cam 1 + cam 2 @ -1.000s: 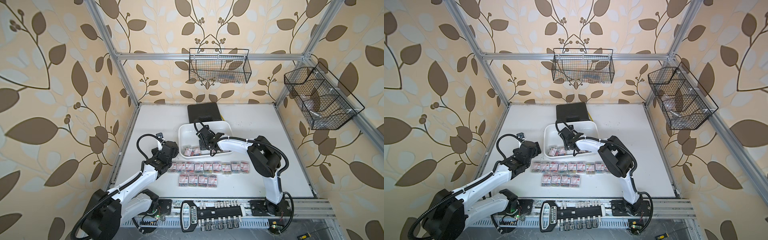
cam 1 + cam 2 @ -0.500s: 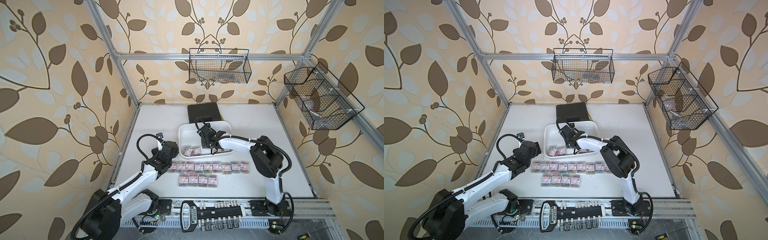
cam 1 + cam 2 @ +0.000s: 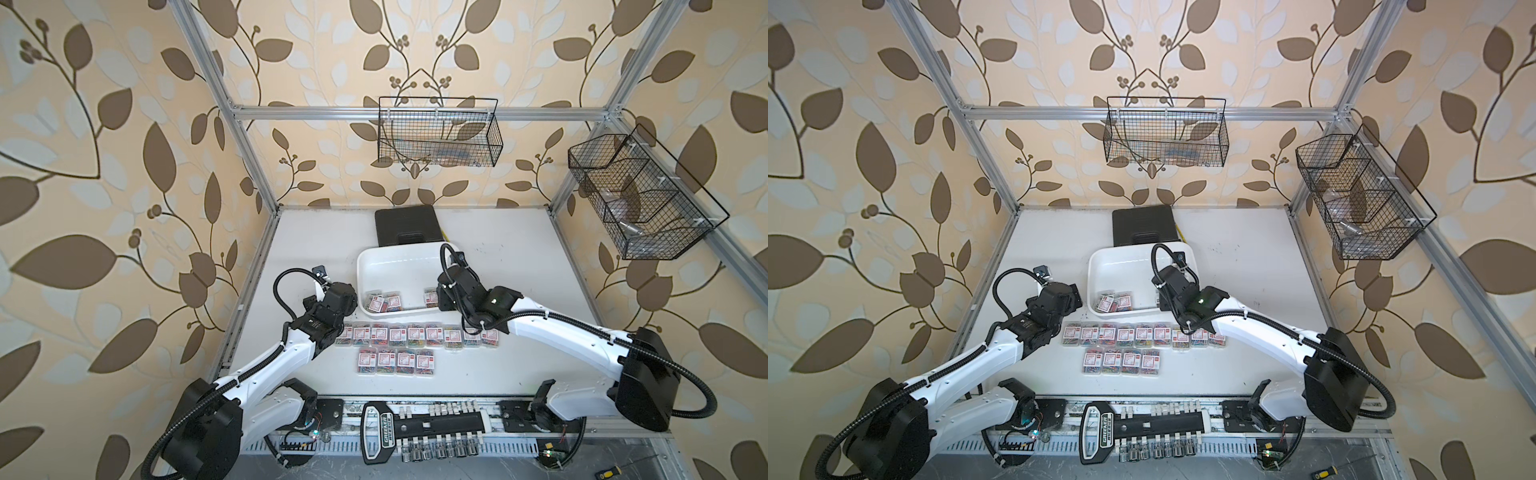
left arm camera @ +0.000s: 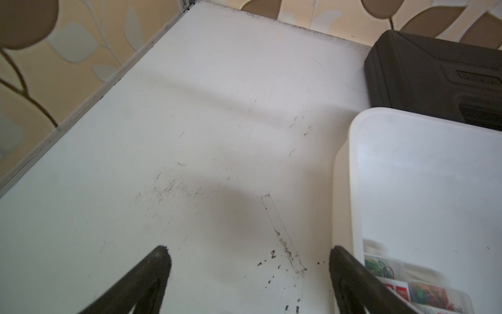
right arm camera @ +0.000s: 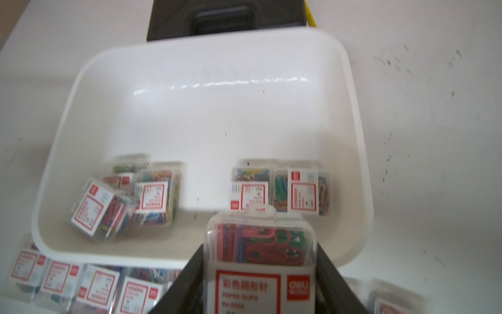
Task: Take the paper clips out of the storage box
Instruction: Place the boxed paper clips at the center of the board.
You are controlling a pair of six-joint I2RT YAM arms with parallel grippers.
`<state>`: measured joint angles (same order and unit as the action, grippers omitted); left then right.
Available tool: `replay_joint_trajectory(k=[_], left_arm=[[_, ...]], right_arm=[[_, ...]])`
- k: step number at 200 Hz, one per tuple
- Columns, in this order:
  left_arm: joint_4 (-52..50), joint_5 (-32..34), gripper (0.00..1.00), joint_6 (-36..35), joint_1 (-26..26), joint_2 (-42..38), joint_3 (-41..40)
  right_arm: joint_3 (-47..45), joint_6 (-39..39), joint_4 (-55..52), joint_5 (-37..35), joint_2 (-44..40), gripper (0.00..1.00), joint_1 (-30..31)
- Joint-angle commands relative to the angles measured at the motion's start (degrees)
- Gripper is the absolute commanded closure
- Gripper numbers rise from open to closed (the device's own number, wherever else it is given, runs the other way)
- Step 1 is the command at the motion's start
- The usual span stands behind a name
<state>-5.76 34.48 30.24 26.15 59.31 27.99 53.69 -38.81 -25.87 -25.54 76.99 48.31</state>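
- Clear hard plastic under a white, red-edged label: one small rectangular box of multicoloured paper clips (image 5: 260, 282) is clamped by its long sides in the right claw (image 5: 260, 248), over the near edge of the large shallow white plastic storage box (image 5: 68, 114).
- It likely handles light and stiff. The smooth walls may slip, so the flat opposite sides are the place to pinch, without crushing the lid.
- Inside the storage box, a tilted pile of clip boxes (image 3: 384, 301) sits in one near corner and two flat clip boxes (image 5: 282, 190) lie near the other. The leaning ones look awkward to take squarely.
- Two rows of clip boxes (image 3: 415, 334) lie on the white surface (image 3: 519, 270) just before the storage box's near wall, crowding any set-down spot.
- The left claw (image 4: 250, 258) hangs wide open and empty beside the storage box.
- A black hard case (image 3: 407, 226) sits just behind it; black wire baskets (image 3: 438, 133) hang well clear.
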Motion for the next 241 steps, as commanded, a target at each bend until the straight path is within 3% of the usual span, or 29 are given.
replay_joint_trajectory(k=[1,45,88,120,241], left_arm=[[0.8,0.8,0.06,-0.2,-0.2,-0.9,0.4],[0.4,1.0,0.06,0.0,-0.2,-0.9,0.6],[0.6,2.4,0.06,0.9,-0.2,-3.0,-0.6],[0.9,2.3,0.06,1.0,-0.3,-5.0,-1.8],[-2.7,5.0,0.06,3.3,-0.2,-2.4,0.2]], right_arm=[[-4.4,-4.5,-2.8,-3.3,-4.8,0.57,3.6],[-11.8,-11.2,-6.7,-8.3,-12.6,0.58,11.3],[-18.4,-22.5,-13.8,-13.3,-17.6,0.58,20.2],[-24.3,-27.3,-9.3,-12.7,-19.5,0.58,24.3],[-30.6,-27.8,15.1,-5.3,-4.0,0.58,25.3]])
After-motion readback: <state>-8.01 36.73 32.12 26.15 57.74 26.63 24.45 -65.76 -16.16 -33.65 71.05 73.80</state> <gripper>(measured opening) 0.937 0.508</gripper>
